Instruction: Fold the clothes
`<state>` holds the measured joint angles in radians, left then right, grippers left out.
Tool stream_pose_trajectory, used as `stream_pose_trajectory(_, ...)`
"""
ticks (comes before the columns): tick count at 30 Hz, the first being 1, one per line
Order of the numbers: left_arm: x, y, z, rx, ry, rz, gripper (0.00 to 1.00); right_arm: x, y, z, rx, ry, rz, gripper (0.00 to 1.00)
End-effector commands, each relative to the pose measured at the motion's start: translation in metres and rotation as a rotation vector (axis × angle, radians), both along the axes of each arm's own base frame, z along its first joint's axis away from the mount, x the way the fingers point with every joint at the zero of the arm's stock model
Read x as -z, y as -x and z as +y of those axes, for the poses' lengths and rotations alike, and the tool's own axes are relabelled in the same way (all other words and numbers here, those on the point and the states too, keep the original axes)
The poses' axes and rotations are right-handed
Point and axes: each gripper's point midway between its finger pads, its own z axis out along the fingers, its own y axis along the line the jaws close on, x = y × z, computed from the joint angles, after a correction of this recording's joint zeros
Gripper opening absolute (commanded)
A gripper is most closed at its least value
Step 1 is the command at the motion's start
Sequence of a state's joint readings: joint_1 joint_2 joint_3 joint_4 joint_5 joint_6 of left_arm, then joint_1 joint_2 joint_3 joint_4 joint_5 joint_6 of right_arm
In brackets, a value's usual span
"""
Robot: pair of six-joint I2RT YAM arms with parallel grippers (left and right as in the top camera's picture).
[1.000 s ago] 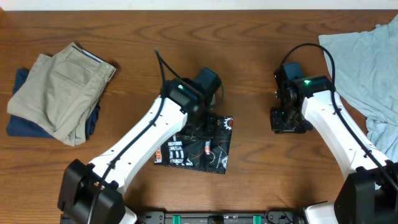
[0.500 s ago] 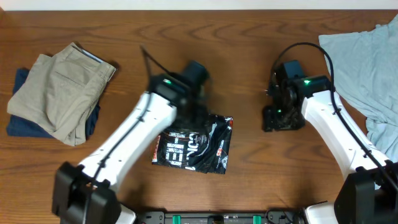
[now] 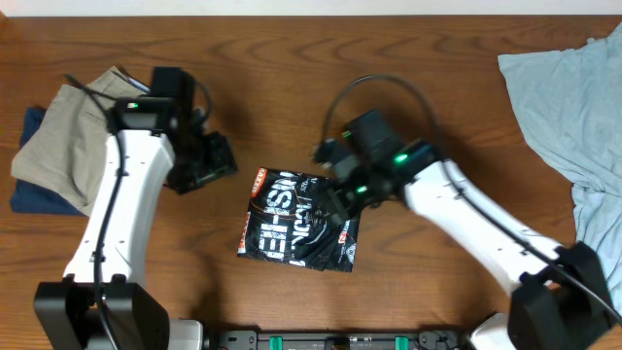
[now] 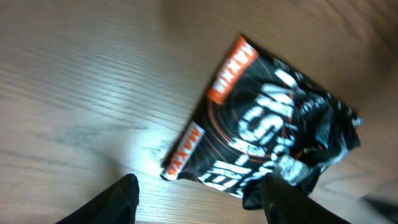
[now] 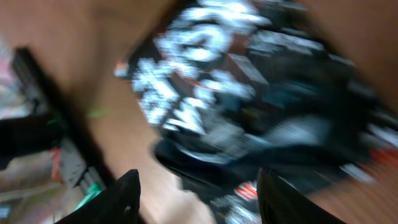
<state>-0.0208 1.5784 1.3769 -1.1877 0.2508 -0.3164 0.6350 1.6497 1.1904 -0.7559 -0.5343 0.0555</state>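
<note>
The table (image 3: 408,39) is brown wood with really clear grain. It's smooth with a semi-gloss coat, and I get a pale glare patch off it in the left wrist view. The jersey (image 3: 292,228) mid-frame is thin black cloth that looks slick and a touch shiny, with the white and orange print lying flat on it. The khaki trousers (image 3: 53,146) at upper left are matt woven cloth, and the dark blue cloth (image 3: 29,194) under them is matt too. The light-blue shirt (image 3: 564,97) at upper right looks soft, matt and rumpled. The left arm (image 3: 121,214) and right arm (image 3: 466,219) have smooth, glossy white plastic shells with matt black joints.
</note>
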Motion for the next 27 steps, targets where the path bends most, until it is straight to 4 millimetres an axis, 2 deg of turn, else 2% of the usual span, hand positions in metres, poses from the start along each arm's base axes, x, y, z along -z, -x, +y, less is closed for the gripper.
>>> stream_pose_trajectory(1,0.0,0.004,0.014,-0.034,-0.01,0.008,0.66,0.007,0.022,0.032,-0.051,-0.037,0.077,0.57)
stream_pose_trajectory(5,0.0,0.006,0.019,-0.051,-0.011,0.018,0.67,0.038,0.04,0.048,-0.092,0.011,0.134,0.54)
stream_pose_trajectory(8,0.0,0.006,0.019,-0.051,-0.01,0.019,0.67,0.067,0.045,0.041,-0.063,0.108,0.186,0.43)
stream_pose_trajectory(12,0.0,0.006,0.019,-0.051,-0.01,0.021,0.67,0.089,0.031,-0.002,0.077,0.322,0.191,0.43)
stream_pose_trajectory(17,0.003,0.008,0.019,-0.051,-0.01,0.03,0.67,0.095,0.012,-0.073,0.235,0.584,0.158,0.44)
stream_pose_trajectory(22,0.003,0.009,0.019,-0.051,-0.01,0.031,0.67,0.091,0.001,-0.148,0.454,0.844,0.161,0.44)
stream_pose_trajectory(24,0.003,0.009,0.019,-0.051,-0.01,0.032,0.67,0.089,-0.001,-0.162,0.519,0.876,0.181,0.44)
stream_pose_trajectory(27,0.003,0.009,0.019,-0.051,-0.01,0.034,0.68,0.087,-0.001,-0.16,0.542,0.83,0.228,0.44)
